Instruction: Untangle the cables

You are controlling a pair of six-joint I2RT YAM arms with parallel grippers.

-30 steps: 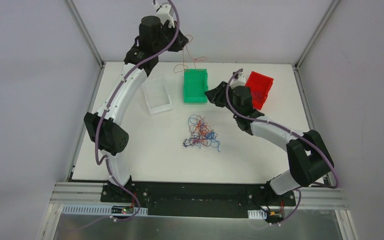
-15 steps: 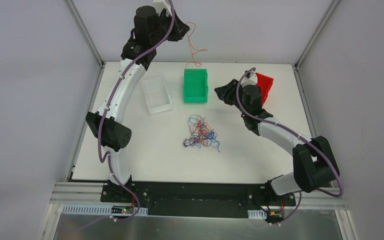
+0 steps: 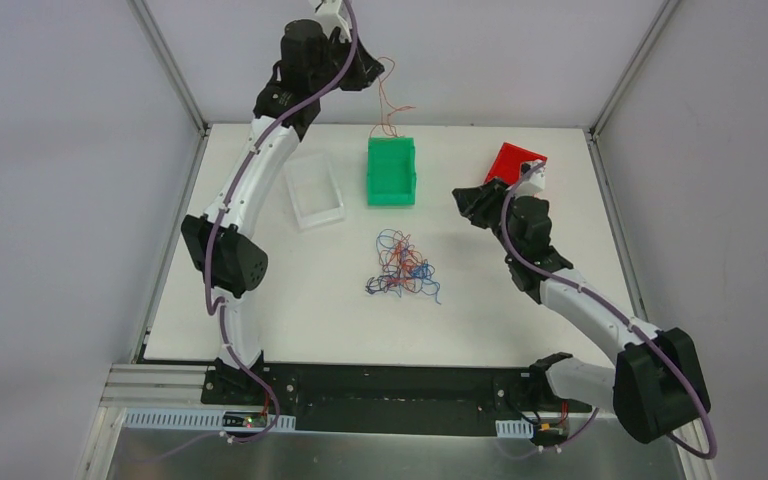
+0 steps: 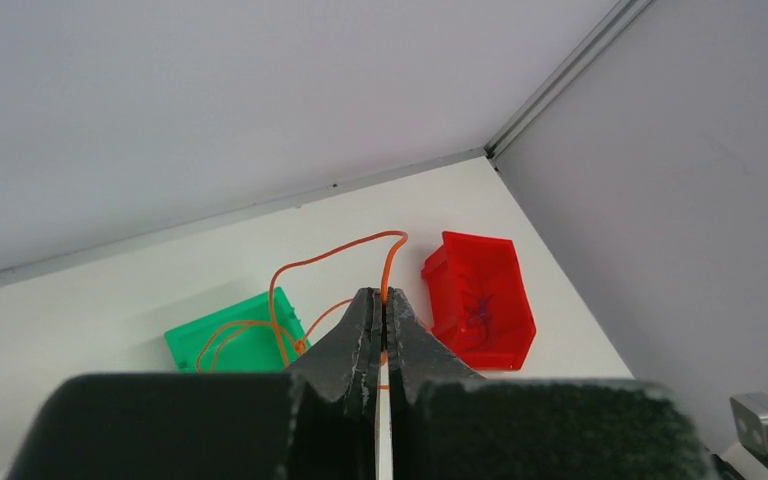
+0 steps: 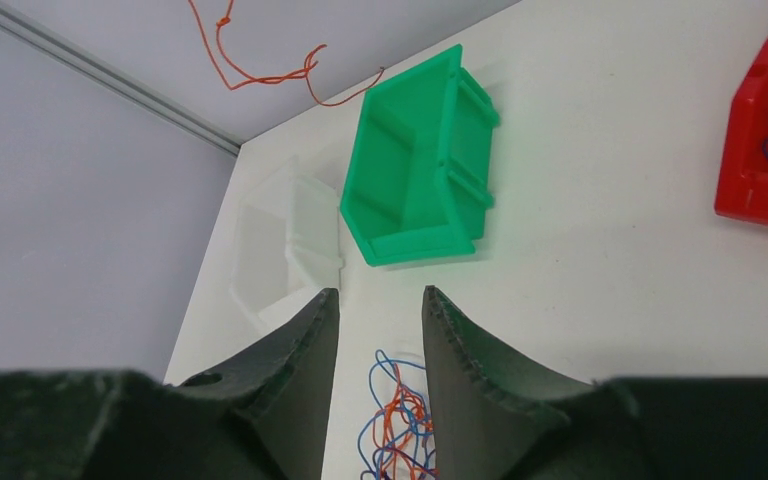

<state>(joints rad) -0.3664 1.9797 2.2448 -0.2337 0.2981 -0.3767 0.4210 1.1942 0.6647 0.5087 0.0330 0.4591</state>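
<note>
Left tool (image 4: 381, 318) pinches orange wire (image 4: 312, 261) over far edge of green bin (image 3: 391, 186).

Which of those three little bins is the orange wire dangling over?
The green bin in the middle: the orange wire pinched in the left tool hangs to its far edge, not over the clear bin or red bin.

Left arm stretches high and far, left gripper (image 4: 381, 300) pinched on an orange-red cable (image 4: 387, 268); right gripper (image 5: 375, 295) hovers lower, jaws parted
</note>
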